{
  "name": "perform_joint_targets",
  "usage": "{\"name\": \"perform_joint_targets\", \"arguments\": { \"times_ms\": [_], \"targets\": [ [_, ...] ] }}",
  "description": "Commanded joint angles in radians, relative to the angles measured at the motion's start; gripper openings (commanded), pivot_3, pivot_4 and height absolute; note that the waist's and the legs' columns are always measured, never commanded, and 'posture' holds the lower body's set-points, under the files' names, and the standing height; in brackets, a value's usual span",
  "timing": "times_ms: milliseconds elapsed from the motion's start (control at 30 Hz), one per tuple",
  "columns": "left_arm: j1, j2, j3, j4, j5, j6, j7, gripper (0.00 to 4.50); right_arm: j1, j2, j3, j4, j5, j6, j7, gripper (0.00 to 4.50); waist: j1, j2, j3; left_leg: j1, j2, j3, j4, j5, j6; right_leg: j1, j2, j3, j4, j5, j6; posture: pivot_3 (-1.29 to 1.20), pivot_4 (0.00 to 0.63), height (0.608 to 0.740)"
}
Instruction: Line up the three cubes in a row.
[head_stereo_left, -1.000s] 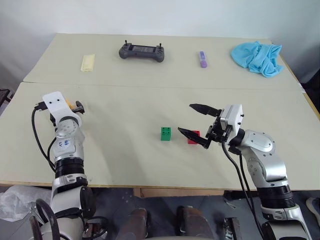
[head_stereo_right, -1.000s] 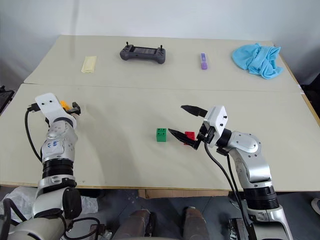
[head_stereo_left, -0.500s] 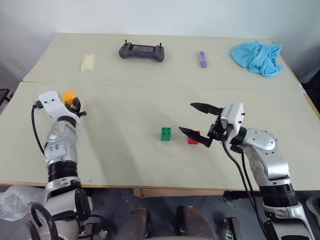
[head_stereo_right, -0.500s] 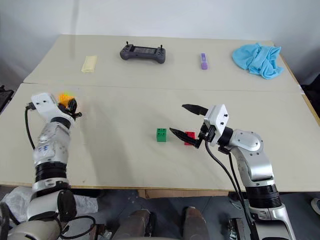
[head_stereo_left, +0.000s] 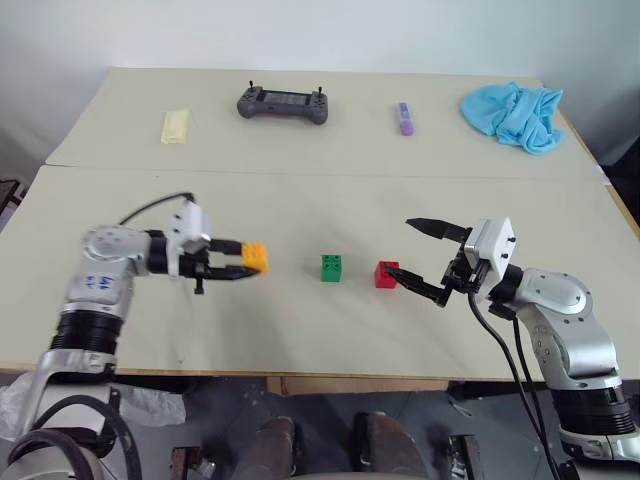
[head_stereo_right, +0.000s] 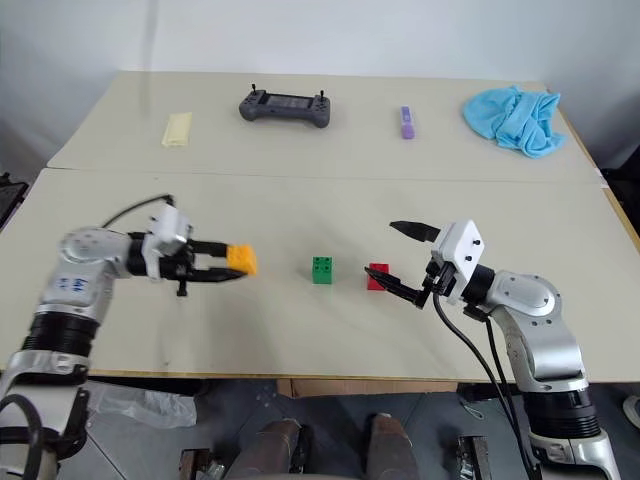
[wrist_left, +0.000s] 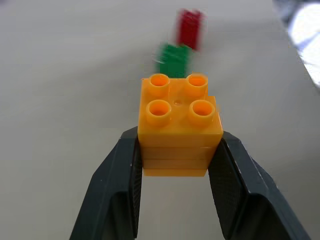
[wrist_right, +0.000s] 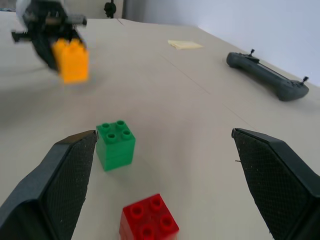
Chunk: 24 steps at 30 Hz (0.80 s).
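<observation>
2 cubes sit on the table (head_stereo_left: 300, 320) near the right gripper (head_stereo_left: 420, 257), whose black fingers are spread wide and hold nothing. The red cube (head_stereo_left: 386, 274) rests studs up in the gap between the fingers. The green cube (head_stereo_left: 331, 267) stands studs up just beyond the red one, farther from this gripper, the 2 apart.

Past the green cube, the left gripper (head_stereo_left: 247, 264) pinches the orange-yellow cube (head_stereo_left: 255, 257) at its fingertips, one finger (wrist_left: 120, 185) on each side, above the table. In the left wrist view its 4 studs face the camera and the green and red cubes line up beyond it.

Far across the table lie a pale yellow block (head_stereo_left: 176, 125), a controller (head_stereo_left: 284, 103), a purple stick (head_stereo_left: 405, 118) and a blue cloth (head_stereo_left: 515, 113).
</observation>
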Motion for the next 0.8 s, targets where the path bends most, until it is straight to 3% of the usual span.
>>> {"name": "perform_joint_targets", "arguments": {
  "times_ms": [33,200,500,767,800],
  "targets": [
    [-0.073,-0.044,-0.015,0.148,0.062,-0.138,-0.013,1.48,0.020,-0.015,-0.033,-0.072,0.019,0.017,-0.025,4.50,-0.001,0.000,0.000,0.000,0.000,0.001,0.000,0.000,0.000,0.000,0.002,-0.001,0.000,0.000,0.000,0.00,0.150,0.740],
    [-0.135,-0.099,-0.015,0.339,0.126,-0.258,0.026,1.48,0.077,-0.023,-0.048,-0.140,0.026,0.050,-0.055,4.50,-0.006,0.000,0.000,0.000,0.000,0.001,0.000,0.000,0.001,0.000,0.001,-0.002,0.001,0.000,0.000,0.00,0.150,0.740],
    [-0.199,-0.096,-0.021,0.482,0.175,-0.274,-0.014,1.48,0.126,-0.047,-0.071,-0.165,0.039,0.083,-0.049,4.50,-0.006,0.000,0.000,0.001,0.000,0.002,0.001,0.001,0.002,0.000,0.000,-0.001,0.002,0.000,0.001,0.00,0.150,0.740],
    [-0.172,-0.031,0.074,0.411,0.121,-0.272,-0.013,3.95,0.148,-0.108,-0.091,-0.130,0.077,0.086,0.038,4.50,-0.010,0.000,0.000,0.001,0.001,0.002,0.001,0.001,0.002,0.000,0.000,-0.001,0.002,0.000,0.001,0.00,0.150,0.740],
    [-0.145,-0.004,0.100,0.364,0.096,-0.248,-0.022,3.95,0.141,-0.126,-0.095,-0.117,0.088,0.089,0.067,4.50,-0.011,0.000,0.000,0.001,0.001,0.002,0.001,0.001,0.002,0.000,-0.001,-0.001,0.002,0.000,0.001,0.00,0.150,0.740]
  ]
}}
